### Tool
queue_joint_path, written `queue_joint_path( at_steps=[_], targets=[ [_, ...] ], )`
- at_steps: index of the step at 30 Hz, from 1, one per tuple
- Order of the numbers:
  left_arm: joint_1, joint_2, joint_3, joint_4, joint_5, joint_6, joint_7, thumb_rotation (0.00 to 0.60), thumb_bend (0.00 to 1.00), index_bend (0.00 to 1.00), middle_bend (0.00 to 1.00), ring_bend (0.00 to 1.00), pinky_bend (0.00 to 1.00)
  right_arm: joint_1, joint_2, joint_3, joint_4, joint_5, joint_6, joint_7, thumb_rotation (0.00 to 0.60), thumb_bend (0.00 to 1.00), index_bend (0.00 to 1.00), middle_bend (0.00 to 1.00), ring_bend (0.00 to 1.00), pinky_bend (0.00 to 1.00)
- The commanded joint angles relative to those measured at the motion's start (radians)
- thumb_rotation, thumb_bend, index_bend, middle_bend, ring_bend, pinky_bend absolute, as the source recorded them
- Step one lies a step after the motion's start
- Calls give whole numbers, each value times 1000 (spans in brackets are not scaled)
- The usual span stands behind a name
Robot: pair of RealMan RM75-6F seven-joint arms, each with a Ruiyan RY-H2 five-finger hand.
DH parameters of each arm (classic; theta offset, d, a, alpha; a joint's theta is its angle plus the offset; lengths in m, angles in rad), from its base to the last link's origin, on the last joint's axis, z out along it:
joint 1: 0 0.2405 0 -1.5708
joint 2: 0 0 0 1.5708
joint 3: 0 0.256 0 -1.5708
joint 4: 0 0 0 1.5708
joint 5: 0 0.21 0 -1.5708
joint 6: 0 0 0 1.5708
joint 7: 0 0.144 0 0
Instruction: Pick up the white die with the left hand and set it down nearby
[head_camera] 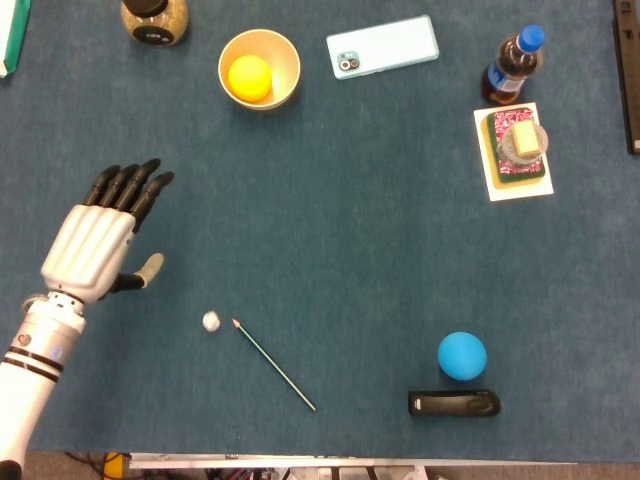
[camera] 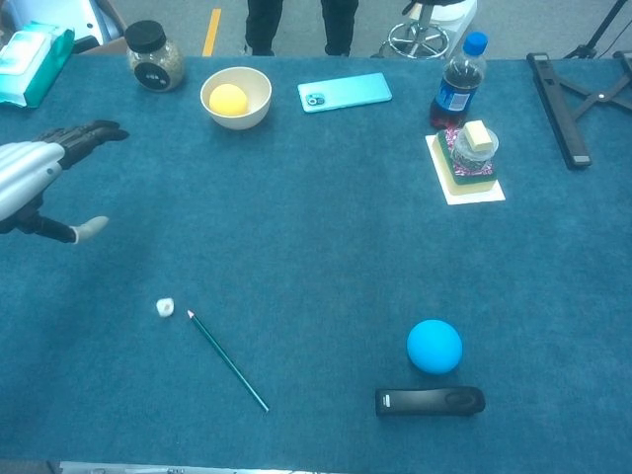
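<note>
The white die (head_camera: 211, 321) lies on the blue table cloth near the front left, also seen in the chest view as the die (camera: 165, 307). My left hand (head_camera: 100, 235) hovers above and to the left of it, fingers stretched out, thumb pointing toward the die, holding nothing. In the chest view the left hand (camera: 44, 178) sits at the left edge, well apart from the die. The right hand does not show in either view.
A green pencil (head_camera: 273, 364) lies just right of the die. A blue ball (head_camera: 461, 355) and a black stapler (head_camera: 454, 403) are at the front right. Farther back stand a bowl (head_camera: 285, 55) with a yellow ball, a phone (head_camera: 383, 46), a jar (head_camera: 155, 20) and a bottle (head_camera: 512, 65).
</note>
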Motion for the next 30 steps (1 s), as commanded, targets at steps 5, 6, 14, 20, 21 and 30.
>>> queue_joint_path(
  at_steps=[5, 6, 14, 20, 21, 30],
  targets=[
    [11, 1, -8, 15, -15, 7, -9, 600, 327, 71, 0, 0, 0, -10, 10, -3, -10, -9, 17, -1, 600, 98, 490, 387, 256, 265],
    [14, 1, -10, 17, -17, 9, -10, 600, 327, 75, 0, 0, 0, -12, 11, -4, -11, -10, 19, -1, 600, 98, 490, 387, 256, 265],
    [42, 0, -20, 64, 16, 77, -18, 600, 327, 152, 0, 0, 0, -23, 18, -12, -16, -26, 32, -2, 600, 98, 490, 387, 256, 265],
    [96, 10, -22, 184, 121, 222, -124, 600, 327, 326, 85, 85, 360, -47, 55, -34, -72, -73, 66, -53, 600, 98, 490, 387, 256, 265],
    [109, 23, -20, 204, 128, 243, -134, 600, 327, 339, 111, 112, 387, -53, 66, -39, -88, -84, 73, -69, 600, 97, 490, 387, 256, 265],
    [229, 178, 3, 185, 105, 367, -85, 600, 328, 336, 218, 196, 452, -95, 135, -79, -211, -159, 108, -197, 600, 98, 490, 387, 256, 265]
  ],
)
